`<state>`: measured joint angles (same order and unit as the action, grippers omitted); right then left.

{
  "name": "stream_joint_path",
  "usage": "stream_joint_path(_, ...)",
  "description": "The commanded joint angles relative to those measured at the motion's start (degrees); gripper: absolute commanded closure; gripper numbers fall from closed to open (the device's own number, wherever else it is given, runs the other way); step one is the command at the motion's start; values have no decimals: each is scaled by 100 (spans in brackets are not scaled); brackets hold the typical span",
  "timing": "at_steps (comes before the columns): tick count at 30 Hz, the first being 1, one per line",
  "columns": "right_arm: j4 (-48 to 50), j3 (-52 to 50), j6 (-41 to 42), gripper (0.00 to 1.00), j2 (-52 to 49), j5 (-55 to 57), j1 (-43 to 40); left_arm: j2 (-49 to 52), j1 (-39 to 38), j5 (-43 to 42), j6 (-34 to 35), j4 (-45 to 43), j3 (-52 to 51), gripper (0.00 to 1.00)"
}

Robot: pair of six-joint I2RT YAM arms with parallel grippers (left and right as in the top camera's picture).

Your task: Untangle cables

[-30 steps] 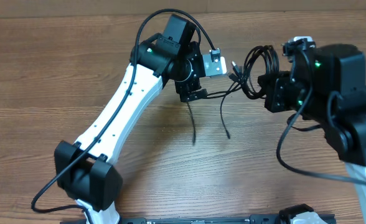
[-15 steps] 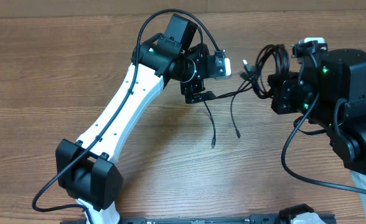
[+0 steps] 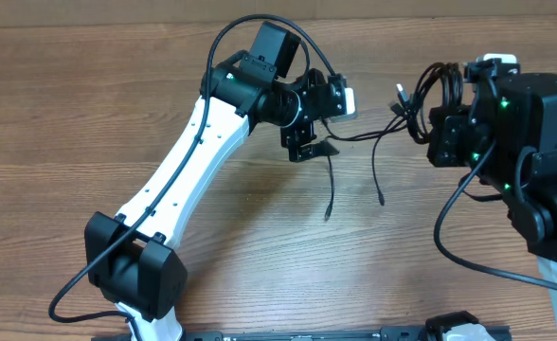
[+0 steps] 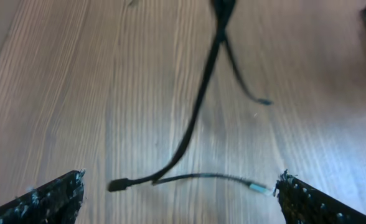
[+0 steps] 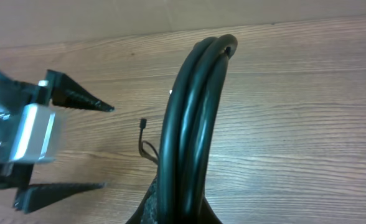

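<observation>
So the right gripper [image 3: 440, 123] is clamped tight on the looped cables [image 3: 419, 95] in the upper right of the overhead frame. Two loose tails run down-frame toward the centre, plug ends lowest. The left gripper [image 4: 180, 202] is spread wide apart, just left of them.

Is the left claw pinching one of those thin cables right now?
No, the left gripper stands wide open, cables clear of its fingers.

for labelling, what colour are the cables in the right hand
Black cables, best seen in the right wrist view.
</observation>
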<state>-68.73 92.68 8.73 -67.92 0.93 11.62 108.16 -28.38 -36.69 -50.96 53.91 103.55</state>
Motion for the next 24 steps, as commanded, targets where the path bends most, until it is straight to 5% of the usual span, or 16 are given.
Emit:
stream_joint_path(1, 46, 190, -46, 95, 63, 48, -79, -68, 20, -533, 127, -20, 44, 0)
stream_joint_path(24, 173, 190, -7, 91, 63, -337, -83, 522, -127, -944, 326, 129, 44, 0)
